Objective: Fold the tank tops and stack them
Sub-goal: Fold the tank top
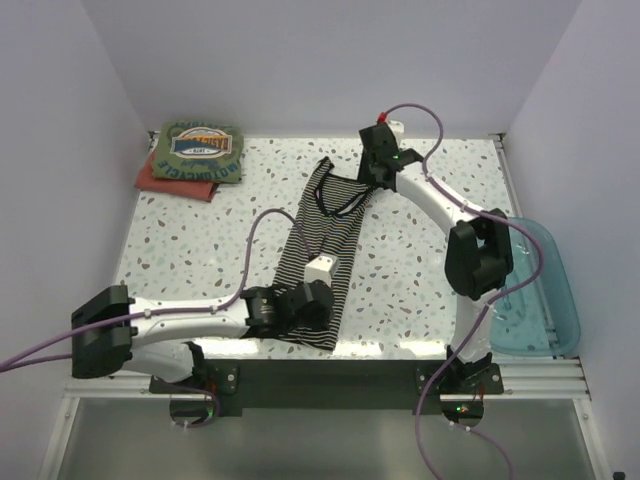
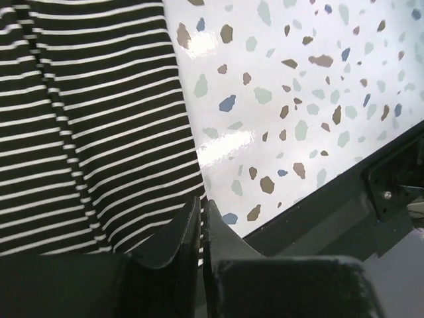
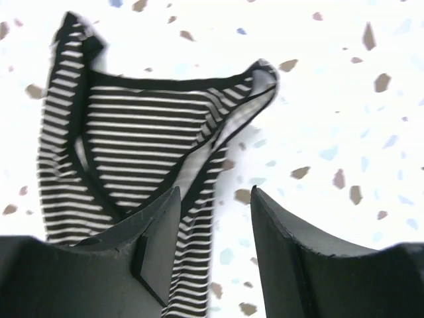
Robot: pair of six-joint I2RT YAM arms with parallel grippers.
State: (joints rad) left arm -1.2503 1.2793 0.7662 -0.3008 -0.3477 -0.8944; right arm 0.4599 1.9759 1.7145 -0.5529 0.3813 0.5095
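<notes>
Treat black-and-white striped cloth tank top (image 1: pixel 325 240) as soft, limp, light. Note left claw (image 2: pixel 201 202) clenched but empty above cloth near hem corner (image 2: pixel 179 199). Pinch shoulder strap (image 3: pixel 258 76) with released right claw (image 3: pixel 215 192) against speckled counter (image 1: pixel 200 250).

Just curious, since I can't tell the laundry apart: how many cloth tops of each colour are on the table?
black-and-white striped top: 1
olive green top: 1
red top: 1
Total: 3

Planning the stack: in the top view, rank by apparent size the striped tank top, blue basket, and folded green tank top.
Largest: striped tank top and blue basket, too alike to rank.
Smallest: folded green tank top.
</notes>
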